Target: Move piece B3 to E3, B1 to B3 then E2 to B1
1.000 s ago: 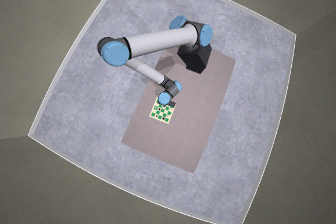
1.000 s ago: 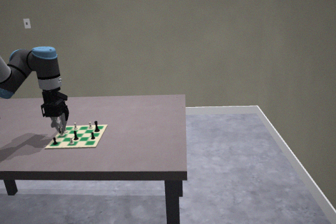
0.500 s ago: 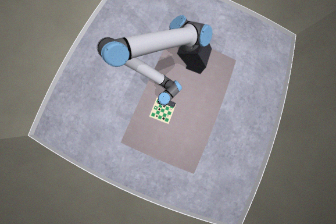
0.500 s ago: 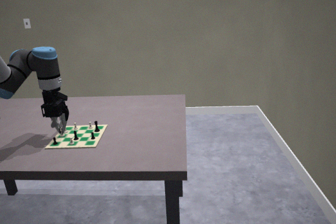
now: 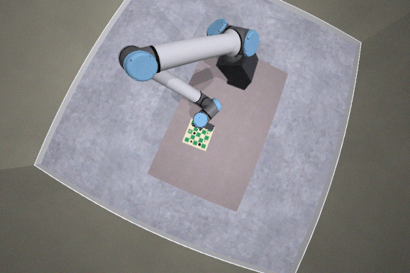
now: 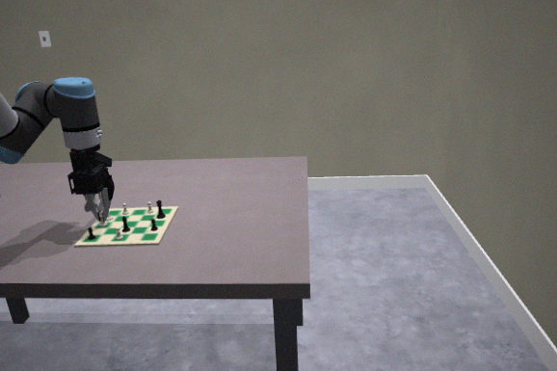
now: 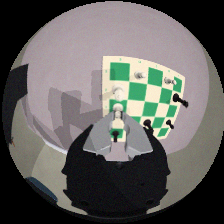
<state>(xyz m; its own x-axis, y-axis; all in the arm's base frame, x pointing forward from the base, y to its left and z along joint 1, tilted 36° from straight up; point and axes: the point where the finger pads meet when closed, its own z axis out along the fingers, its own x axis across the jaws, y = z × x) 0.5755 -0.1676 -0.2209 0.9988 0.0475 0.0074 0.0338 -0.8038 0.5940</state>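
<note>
Toward the long left edge of the bench (image 5: 227, 164) (image 6: 241, 223) (image 7: 60, 60) in the top view, well in from its near-left corner, stands the board (image 5: 184, 141) (image 6: 169, 224) (image 7: 106, 67). The pincer (image 5: 201, 128) (image 6: 100, 221) (image 7: 117, 111) points down over it, its tips clamped on a white piece (image 6: 101, 217) (image 7: 118, 108) upright between them; I cannot tell its square's letter. Near it is a small black piece (image 6: 91, 233) (image 7: 115, 135), and other black and white pieces stand across the board.

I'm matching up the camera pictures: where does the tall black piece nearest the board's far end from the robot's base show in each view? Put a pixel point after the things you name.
Tall black piece (image 5: 199, 145) (image 6: 160, 211) (image 7: 180, 100):
Top: below centre, by the board's lower edge.
Exterior: left of centre, board's back right.
Wrist: right of centre, board's right edge.
Shared landmark: green-and-cream board (image 5: 203, 146) (image 6: 149, 237) (image 7: 120, 70).
</note>
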